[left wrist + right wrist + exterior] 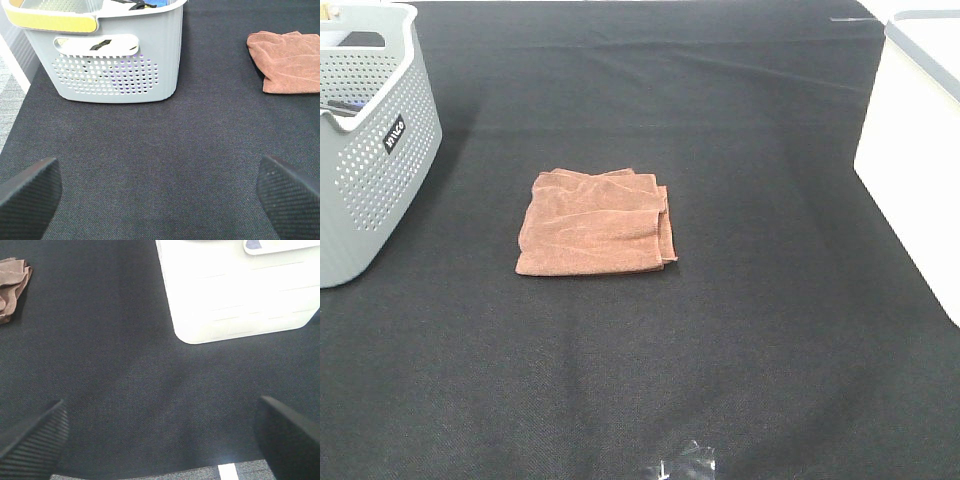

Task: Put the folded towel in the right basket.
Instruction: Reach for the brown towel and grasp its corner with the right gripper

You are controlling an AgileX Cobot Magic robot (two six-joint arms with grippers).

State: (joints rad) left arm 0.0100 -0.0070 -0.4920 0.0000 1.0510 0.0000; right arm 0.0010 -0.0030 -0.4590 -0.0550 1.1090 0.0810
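Towel (pixel 595 222) lies folded midway on the surface (pixel 770 330), well apart from the right basket (pixel 918 150), and with left gripper (pixel 160 195) and right gripper (pixel 160 435) both showing fingers (pixel 35 440) spread empty, the right one should pinch all layers together.

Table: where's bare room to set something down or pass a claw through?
Widest bare cloth: between the towel and the white basket. The strips in front of and behind the towel are bare too, bar a clear scrap at the near edge. Narrowest: the gap between the grey basket and the towel.
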